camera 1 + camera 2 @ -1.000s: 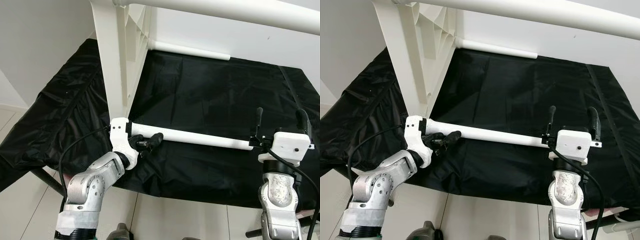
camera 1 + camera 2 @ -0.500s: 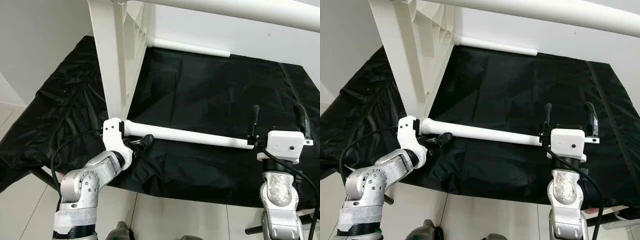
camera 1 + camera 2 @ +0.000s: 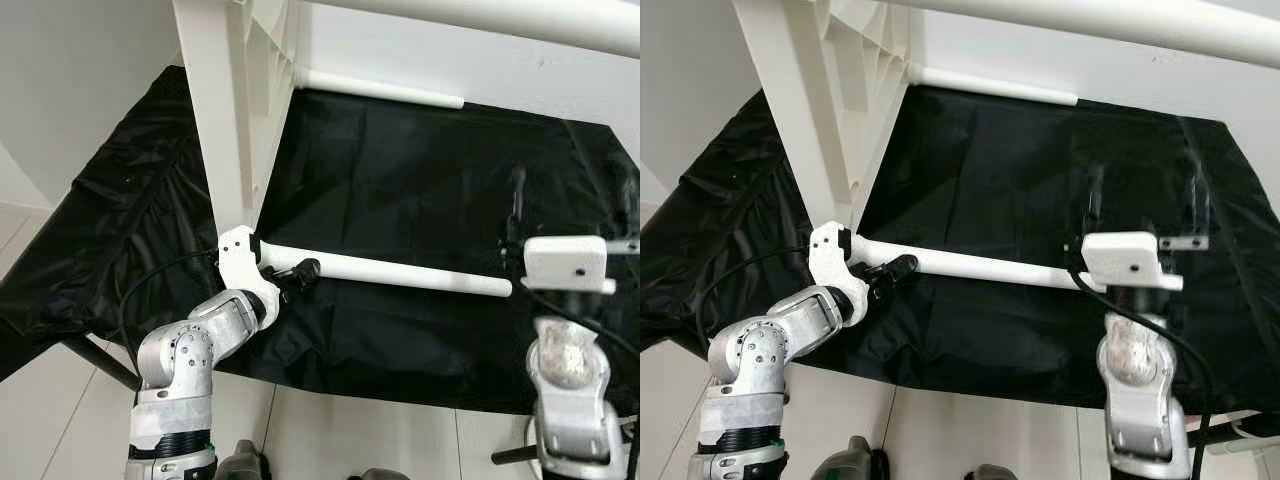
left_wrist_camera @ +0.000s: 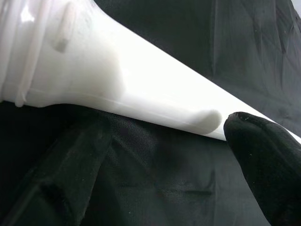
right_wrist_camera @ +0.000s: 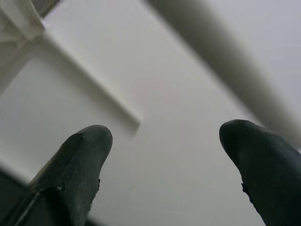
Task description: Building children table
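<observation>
black cloth (image 3: 400, 190) is spread over the work surface, with a white wall behind and pale floor tiles at the near edge; a white table leg (image 3: 385, 271) is laid across the cloth, running from left to right; a second white leg (image 3: 380, 89) is seen lying along the far edge of the cloth, against the wall; a white ribbed table frame (image 3: 235, 110) is stood upright at the far left, its lower corner just above the left end of the near leg; the left gripper (image 3: 290, 277) is placed at the left end of that leg, its black fingers (image 4: 265, 155) open beside it; the right gripper (image 3: 1145, 205) is raised near the right end of the leg, blurred, its fingers (image 5: 77, 162) spread apart and grasping nothing, pointed toward the wall.
</observation>
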Controlling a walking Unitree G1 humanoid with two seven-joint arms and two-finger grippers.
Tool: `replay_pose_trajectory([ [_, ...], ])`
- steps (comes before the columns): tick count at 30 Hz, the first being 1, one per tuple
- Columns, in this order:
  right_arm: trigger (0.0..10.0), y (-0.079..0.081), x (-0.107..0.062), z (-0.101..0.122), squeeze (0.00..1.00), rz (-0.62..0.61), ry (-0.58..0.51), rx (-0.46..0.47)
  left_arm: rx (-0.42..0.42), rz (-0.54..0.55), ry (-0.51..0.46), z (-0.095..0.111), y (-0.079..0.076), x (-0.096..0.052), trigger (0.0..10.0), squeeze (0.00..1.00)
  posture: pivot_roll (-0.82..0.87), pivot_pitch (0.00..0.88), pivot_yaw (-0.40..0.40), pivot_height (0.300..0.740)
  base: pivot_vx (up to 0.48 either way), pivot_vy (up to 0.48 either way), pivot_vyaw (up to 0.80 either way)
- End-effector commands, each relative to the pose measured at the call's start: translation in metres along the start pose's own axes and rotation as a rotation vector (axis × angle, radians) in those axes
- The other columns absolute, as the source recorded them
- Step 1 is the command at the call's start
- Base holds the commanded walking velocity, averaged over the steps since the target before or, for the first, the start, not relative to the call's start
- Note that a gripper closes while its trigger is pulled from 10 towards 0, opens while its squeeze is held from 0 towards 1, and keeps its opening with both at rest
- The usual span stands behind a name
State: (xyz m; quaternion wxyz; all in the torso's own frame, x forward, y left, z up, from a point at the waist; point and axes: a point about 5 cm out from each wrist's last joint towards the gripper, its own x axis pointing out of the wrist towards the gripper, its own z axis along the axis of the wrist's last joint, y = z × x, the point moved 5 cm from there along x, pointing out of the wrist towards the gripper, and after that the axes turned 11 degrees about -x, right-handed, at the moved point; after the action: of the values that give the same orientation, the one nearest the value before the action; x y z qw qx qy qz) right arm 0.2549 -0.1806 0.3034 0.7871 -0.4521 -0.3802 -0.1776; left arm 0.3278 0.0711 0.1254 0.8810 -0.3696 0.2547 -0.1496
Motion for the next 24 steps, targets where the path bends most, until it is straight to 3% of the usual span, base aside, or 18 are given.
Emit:
replay_pose_trajectory([
  [1,10.0,-0.007,0.010,0.015,0.00,-0.014,-0.081,-0.080,-0.013,0.016,0.033,-0.006,0.002,0.004,10.0,0.00,0.02,0.073,0.000,0.740,0.000,0.000,0.00],
  [7,10.0,0.006,0.026,0.036,0.00,0.016,-0.207,-0.152,-0.010,-0.004,0.043,-0.009,-0.005,0.008,10.0,0.00,0.02,0.072,-0.002,0.740,0.000,0.000,0.00],
  [19,10.0,0.009,0.043,0.044,0.00,-0.030,-0.244,-0.184,0.000,-0.006,0.052,-0.013,-0.008,0.009,10.0,0.00,0.02,0.071,-0.008,0.740,0.000,0.000,0.00],
  [24,10.0,0.011,0.041,0.045,0.00,-0.068,-0.264,-0.217,0.005,-0.007,0.058,-0.016,-0.007,0.008,10.0,0.00,0.02,0.073,-0.011,0.740,0.000,0.000,0.00],
])
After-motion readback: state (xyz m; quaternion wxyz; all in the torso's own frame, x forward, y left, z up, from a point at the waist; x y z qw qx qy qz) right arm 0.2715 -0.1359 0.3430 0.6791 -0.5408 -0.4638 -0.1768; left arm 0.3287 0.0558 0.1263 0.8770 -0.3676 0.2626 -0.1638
